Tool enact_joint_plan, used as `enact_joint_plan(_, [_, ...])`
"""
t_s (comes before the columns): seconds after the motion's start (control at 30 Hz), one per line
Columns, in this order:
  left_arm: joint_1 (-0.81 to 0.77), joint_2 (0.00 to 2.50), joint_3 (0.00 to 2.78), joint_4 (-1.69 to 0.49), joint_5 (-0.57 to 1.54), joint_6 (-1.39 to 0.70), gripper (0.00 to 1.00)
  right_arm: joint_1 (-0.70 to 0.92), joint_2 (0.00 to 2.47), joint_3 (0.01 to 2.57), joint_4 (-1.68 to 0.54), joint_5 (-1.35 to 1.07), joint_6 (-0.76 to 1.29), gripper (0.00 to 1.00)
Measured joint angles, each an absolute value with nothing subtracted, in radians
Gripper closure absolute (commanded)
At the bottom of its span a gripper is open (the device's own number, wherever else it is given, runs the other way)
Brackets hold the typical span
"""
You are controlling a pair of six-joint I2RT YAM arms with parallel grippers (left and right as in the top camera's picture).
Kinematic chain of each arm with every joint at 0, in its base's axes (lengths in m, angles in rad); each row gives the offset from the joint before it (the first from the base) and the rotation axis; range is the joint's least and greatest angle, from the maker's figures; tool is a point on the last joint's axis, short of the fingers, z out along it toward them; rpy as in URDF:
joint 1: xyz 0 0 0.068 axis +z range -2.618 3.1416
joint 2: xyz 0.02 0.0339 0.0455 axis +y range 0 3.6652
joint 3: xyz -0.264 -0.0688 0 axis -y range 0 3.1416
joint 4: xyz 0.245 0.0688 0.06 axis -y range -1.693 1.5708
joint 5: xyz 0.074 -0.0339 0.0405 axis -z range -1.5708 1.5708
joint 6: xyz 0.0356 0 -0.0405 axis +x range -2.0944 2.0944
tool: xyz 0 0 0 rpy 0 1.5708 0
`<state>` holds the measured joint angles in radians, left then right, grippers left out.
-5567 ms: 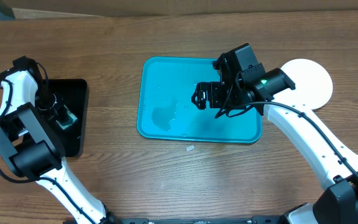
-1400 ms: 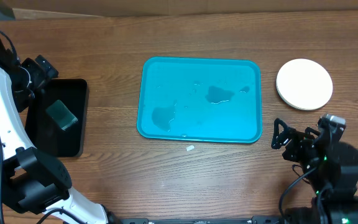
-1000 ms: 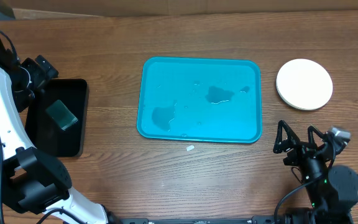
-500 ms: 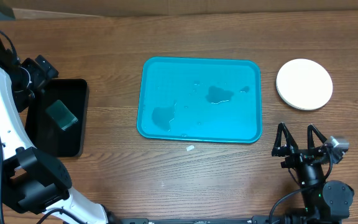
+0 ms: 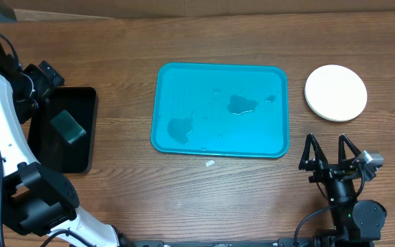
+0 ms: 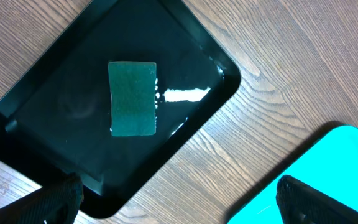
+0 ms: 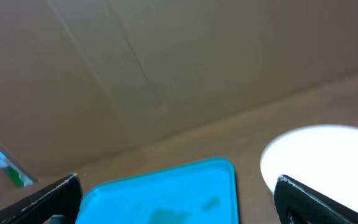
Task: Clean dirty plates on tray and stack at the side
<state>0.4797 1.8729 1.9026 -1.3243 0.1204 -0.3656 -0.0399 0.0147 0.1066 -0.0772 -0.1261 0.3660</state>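
Observation:
The turquoise tray [image 5: 219, 81] lies in the middle of the table, with only wet patches [image 5: 241, 104] on it. The plates [image 5: 335, 92] show as one off-white round pile on the wood to the tray's right, also bright in the right wrist view [image 7: 328, 155]. My right gripper [image 5: 329, 151] is open and empty near the front edge, pointing towards the tray [image 7: 160, 193] and the pile. My left gripper [image 6: 180, 202] hangs open and empty high over the black tray's corner.
A small black tray [image 5: 81, 147] at the left holds a green sponge [image 5: 68, 126], seen in the left wrist view as sponge [image 6: 132, 98] on glossy black tray [image 6: 55, 68]. A small white scrap [image 5: 210, 163] lies before the turquoise tray. A cardboard wall [image 7: 166, 62] runs along the table's back.
The right arm left the tray, drew back to the front right and settled with its fingers towards the tray. The left arm rose off the black tray earlier and has been still since.

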Motion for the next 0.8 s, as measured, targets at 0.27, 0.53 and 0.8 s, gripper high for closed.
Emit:
enact_joint_plan(0.27, [0.479, 1.873, 1.903, -1.324, 0.121, -0.366, 0.00, -0.039, 0.013, 0.019, 0.081, -0.126, 0.366, 0.00])
enact_joint_plan(0.53, [0.480, 1.873, 1.903, -1.324, 0.120, -0.366, 0.00, -0.039, 0.013, 0.019, 0.139, -0.123, 0.332, 0.00])
enact_joint_plan(0.8, [0.480, 1.873, 1.903, -1.324, 0.121, -0.366, 0.00, -0.039, 0.013, 0.019, 0.214, -0.123, 0.316, 0.00])
